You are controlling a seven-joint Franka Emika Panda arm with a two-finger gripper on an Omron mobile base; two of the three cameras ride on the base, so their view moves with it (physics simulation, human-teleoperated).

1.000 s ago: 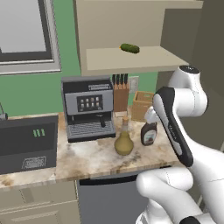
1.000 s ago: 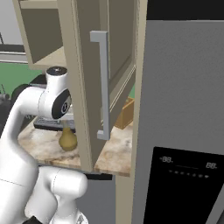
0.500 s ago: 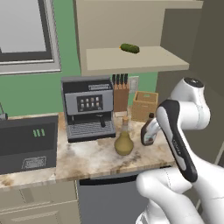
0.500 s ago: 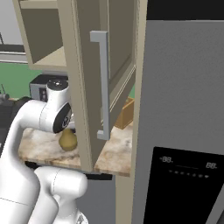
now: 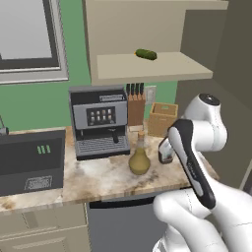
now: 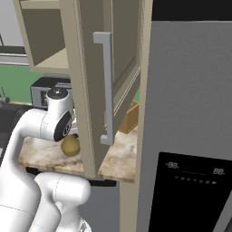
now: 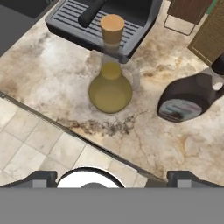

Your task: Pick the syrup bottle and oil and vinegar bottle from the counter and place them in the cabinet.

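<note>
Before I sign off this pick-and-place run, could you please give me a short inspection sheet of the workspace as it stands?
Surface: marbled counter, intact, both bottles standing on it.
Job's things: oil and vinegar bottle upright in front of the coffee machine; syrup bottle beside it, apart from it. Cabinet shelf holds neither bottle yet.
Clutter: a green pickle on the shelf; knife block and wooden box at the back of the counter; sink to the left.
Grippers: gripper open, above the counter's front edge, holding nothing.
Cables: nothing seen.
Surroundings: open cabinet door, refrigerator, green wall.
</note>
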